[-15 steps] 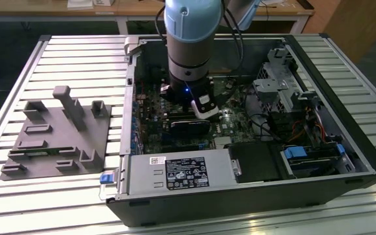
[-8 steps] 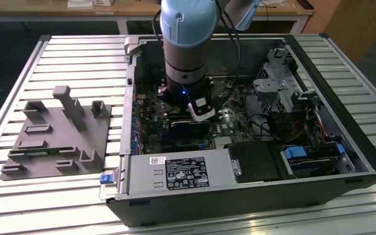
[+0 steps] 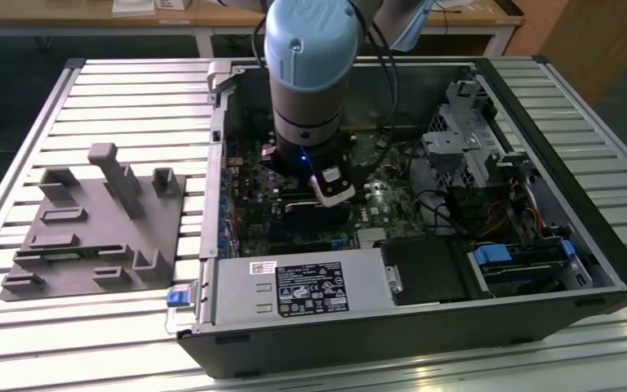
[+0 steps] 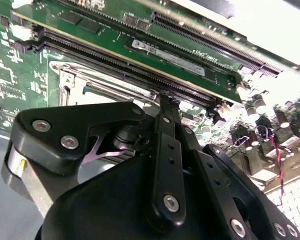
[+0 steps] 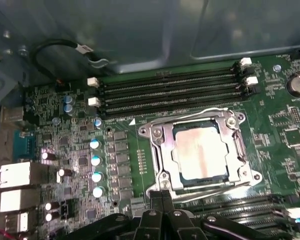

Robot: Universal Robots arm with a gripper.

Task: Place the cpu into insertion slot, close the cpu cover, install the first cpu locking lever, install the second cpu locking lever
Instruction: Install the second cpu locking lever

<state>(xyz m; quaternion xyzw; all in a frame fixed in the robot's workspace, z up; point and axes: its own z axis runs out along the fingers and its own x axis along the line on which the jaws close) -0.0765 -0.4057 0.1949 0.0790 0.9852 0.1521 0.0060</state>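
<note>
Black claw (image 5: 161,200) linkage fills the foreground in both wrist views, its slim fingers (image 5: 155,201) pressed together, clenched on nothing, tips just beside the insertion slot (image 5: 200,152). Beyond them the cpu (image 5: 199,155) lies seated in that slot, the cpu cover (image 5: 162,150) closed flat around it. Past the slot run long black memory slots (image 5: 172,90), then the grey case wall (image 5: 140,30).

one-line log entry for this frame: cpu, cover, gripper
cpu: seated in insertion slot | cpu cover: closed over cpu | gripper: shut, empty, at socket edge
</note>
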